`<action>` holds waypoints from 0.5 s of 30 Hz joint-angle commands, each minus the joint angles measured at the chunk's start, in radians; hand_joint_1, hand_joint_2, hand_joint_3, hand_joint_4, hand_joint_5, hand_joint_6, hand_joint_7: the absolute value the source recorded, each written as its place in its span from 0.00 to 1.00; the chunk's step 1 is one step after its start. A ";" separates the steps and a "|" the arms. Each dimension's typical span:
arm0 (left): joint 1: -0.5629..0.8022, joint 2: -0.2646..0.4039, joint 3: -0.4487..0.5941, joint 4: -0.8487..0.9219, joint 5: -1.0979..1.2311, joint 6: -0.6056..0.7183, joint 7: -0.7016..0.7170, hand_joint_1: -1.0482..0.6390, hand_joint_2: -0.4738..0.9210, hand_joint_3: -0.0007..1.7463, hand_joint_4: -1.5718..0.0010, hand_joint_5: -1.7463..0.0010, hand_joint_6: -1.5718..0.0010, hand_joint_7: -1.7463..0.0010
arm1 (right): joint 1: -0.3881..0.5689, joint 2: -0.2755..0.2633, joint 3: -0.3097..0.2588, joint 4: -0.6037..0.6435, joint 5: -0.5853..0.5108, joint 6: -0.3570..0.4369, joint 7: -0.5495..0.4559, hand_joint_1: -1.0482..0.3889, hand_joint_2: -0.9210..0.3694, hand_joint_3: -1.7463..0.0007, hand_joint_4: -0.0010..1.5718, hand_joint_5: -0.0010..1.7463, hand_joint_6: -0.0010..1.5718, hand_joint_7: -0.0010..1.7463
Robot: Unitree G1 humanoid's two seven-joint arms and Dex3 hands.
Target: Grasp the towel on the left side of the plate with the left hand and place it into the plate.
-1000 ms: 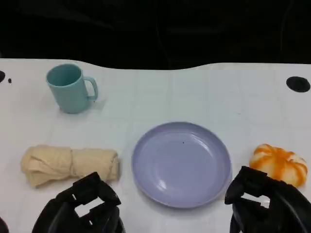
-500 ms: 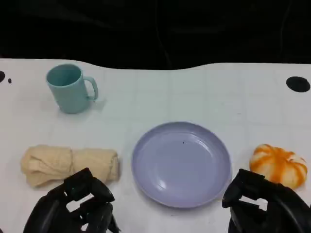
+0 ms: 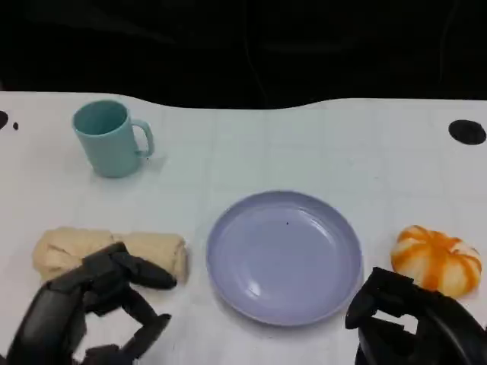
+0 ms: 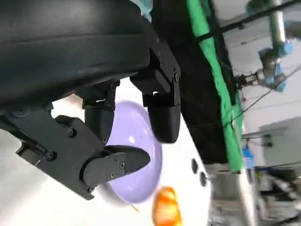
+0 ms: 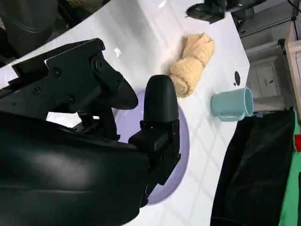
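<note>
While the left hand [image 3: 91, 312] hovers open-fingered, the towel [image 3: 110, 253] lies just beyond it. Its long axis runs left-right, left of the plate [image 3: 284, 257].

Your plate [image 3: 284, 256] sits near the middle of the tabletop [image 3: 319, 144], toward its near edge. The towel [image 3: 144, 249] lies just to the plate's left, apart from it; your left hand [image 3: 84, 304] overlaps the towel's near side by the near-left corner. The mug [image 3: 110, 138] stands toward the far-left corner, well behind the towel. The pumpkin [image 3: 437, 258] rests right of the plate near the right edge, with your right hand [image 3: 415, 323] before it at the near-right corner.
</note>
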 commanded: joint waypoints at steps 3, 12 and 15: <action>-0.058 0.118 0.046 -0.050 0.248 -0.008 0.056 0.39 1.00 0.03 0.69 0.55 0.64 0.86 | -0.001 -0.002 0.015 0.004 -0.007 -0.019 -0.003 0.66 0.21 0.32 0.46 1.00 0.33 0.96; -0.157 0.248 0.014 -0.078 0.693 0.065 0.083 0.33 0.98 0.00 0.75 0.74 0.71 1.00 | 0.005 -0.012 0.010 -0.001 -0.001 -0.016 0.000 0.65 0.23 0.31 0.46 1.00 0.33 0.96; -0.205 0.270 -0.035 -0.073 0.831 0.130 0.046 0.31 0.96 0.00 0.77 0.78 0.74 1.00 | 0.010 -0.013 0.006 0.003 0.002 -0.025 0.007 0.65 0.23 0.31 0.46 1.00 0.33 0.95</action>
